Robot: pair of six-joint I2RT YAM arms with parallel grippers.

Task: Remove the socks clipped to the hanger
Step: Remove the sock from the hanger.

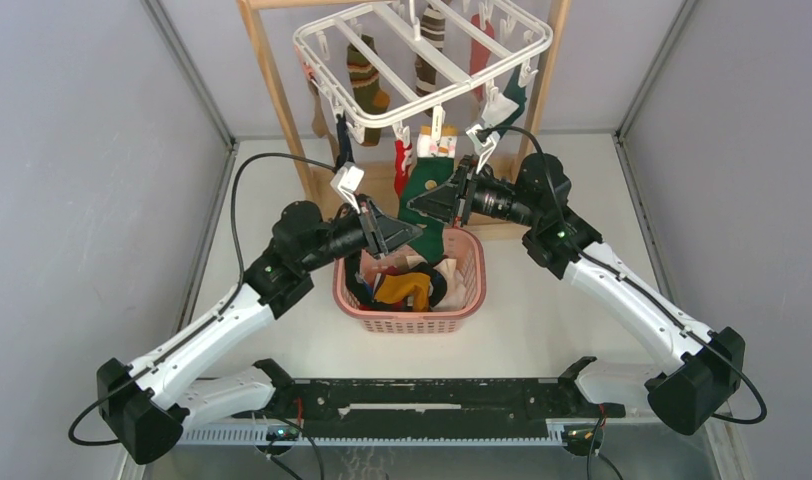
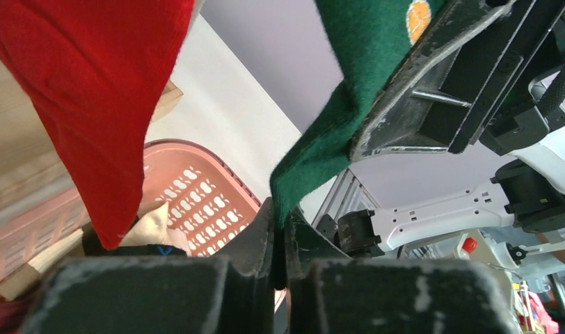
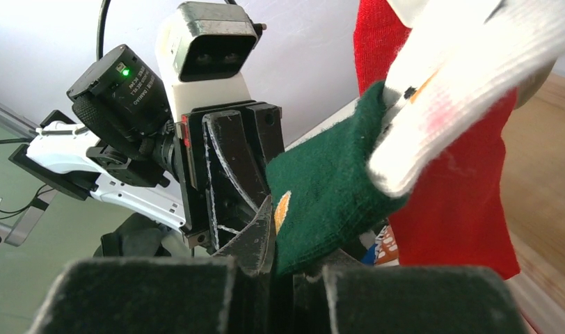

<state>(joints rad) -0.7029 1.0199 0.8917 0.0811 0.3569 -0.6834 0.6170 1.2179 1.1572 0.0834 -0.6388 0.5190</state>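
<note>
Dark green fabric sock (image 1: 429, 178) hung from the white plastic drying hanger (image 1: 304, 42). Below the hanger, the left gripper (image 2: 280, 233) pinched the sock's lower edge and the right gripper its edge higher up, fingers pressed together.

We see a fuzzy cloth green sock (image 1: 422, 195) under the glossy plastic hanger (image 1: 422, 108), with a matt wooden rack (image 1: 277, 100) behind it.

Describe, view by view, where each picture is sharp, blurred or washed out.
Top external: evenly lit, sharp throughout. Left wrist: left claw blurred at the bottom edge, green sock crisp. Right wrist: green sock's white top blurred and overexposed, green part sharper.
</note>
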